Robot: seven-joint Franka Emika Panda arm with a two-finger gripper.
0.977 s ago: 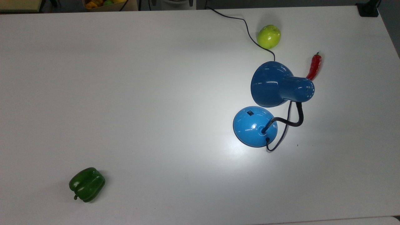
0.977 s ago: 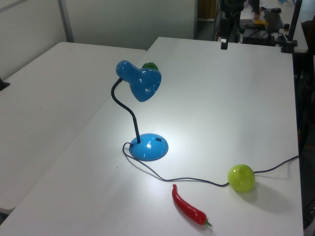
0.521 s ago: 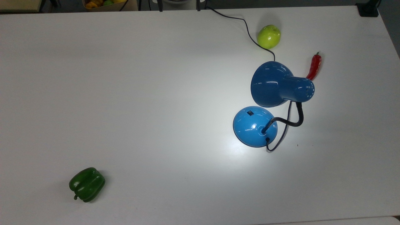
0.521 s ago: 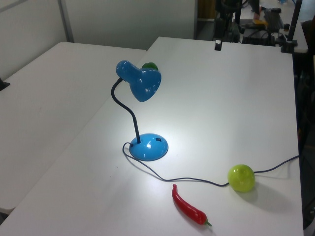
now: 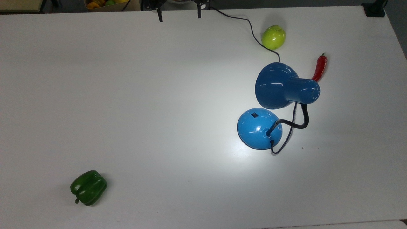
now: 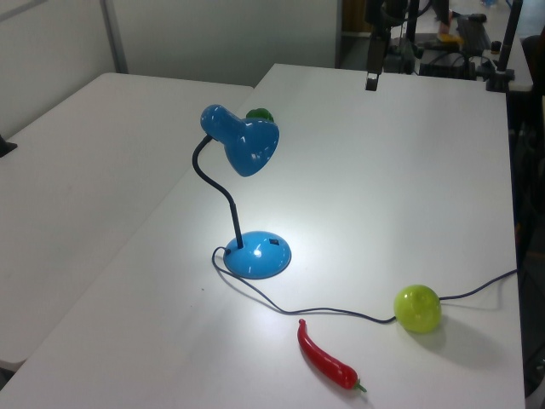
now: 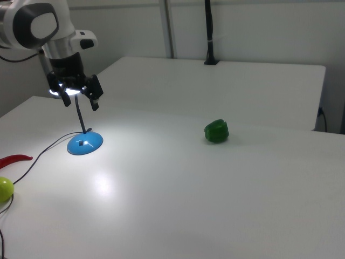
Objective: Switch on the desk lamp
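A: Going left to right across the top view, what is laid out on the desk?

B: A green bell pepper is found near the top view's lower left corner. The hand is seen at the far edge, fingers spread wide and nothing held. The desk lamp is placed toward the top view's right edge, with a green apple and a red chilli beyond it, the cord being run past the apple to the far edge.

A: How is the lamp expected to handle?

B: The glossy base is judged slippery, and the lamp fairly light, so it could be slid by a sideways push. The gooseneck is taken to be bendable and is best left alone.

A: Where should contact be made?

B: No grasp is thought necessary. The small black switch on the dome would be pressed from above, so that the force is carried into the desk. A bright pool of light is already cast around the base, which suggests the lamp is lit.
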